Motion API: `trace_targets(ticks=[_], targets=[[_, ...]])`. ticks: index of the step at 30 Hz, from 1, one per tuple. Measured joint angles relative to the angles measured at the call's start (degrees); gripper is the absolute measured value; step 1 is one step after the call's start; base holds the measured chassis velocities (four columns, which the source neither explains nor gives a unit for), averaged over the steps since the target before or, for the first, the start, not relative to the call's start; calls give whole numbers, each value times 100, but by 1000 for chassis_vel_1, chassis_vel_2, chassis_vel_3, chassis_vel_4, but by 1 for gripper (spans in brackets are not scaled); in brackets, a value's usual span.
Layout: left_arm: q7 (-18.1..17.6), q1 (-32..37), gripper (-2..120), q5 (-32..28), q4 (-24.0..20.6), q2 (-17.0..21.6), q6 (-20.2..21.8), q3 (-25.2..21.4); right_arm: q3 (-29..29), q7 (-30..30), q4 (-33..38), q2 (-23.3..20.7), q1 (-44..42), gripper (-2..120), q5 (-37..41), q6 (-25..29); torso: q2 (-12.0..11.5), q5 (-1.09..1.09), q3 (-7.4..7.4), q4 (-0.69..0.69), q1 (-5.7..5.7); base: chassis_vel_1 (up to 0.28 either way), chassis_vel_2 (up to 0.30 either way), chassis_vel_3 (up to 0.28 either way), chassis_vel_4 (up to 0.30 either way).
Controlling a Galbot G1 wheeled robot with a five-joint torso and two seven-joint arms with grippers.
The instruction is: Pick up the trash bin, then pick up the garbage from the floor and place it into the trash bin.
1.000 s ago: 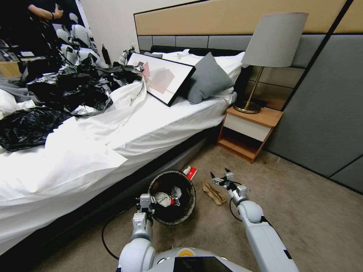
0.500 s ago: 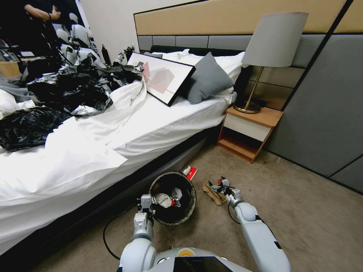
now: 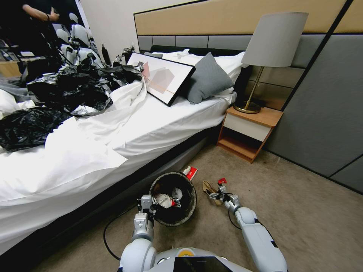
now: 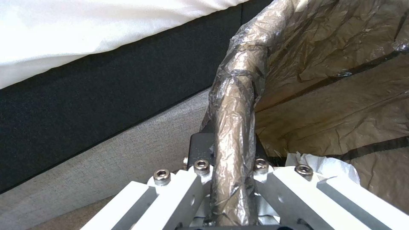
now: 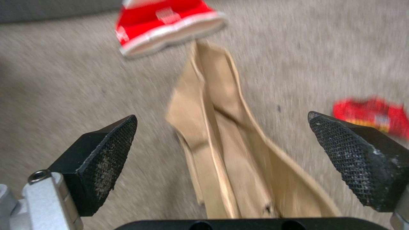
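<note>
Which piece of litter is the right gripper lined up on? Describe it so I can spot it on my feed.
Start at the bed, then drop to the trash bin on the carpet beside it. Just right of the bin lies a tan paper bag, flattened and creased lengthwise, with the open right gripper over it. It is the only plain tan piece; the packets nearby are red and white.

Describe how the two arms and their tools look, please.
Both arms are pale grey with rounded joints; a black cable loops beside each. The left tool has silver ribbed fingers with hex screws. The right tool has a silver base and black wedge-shaped pads with a fine grid texture.
</note>
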Motion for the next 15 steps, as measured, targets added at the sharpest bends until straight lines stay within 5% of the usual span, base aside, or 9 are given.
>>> trace_targets(ticks=[15], targets=[[10,53,1,40,2,-17,-48,-12,19,217,-919,80,357,99,187,-160,0,-3,-1,0,0,0,0,0,0]])
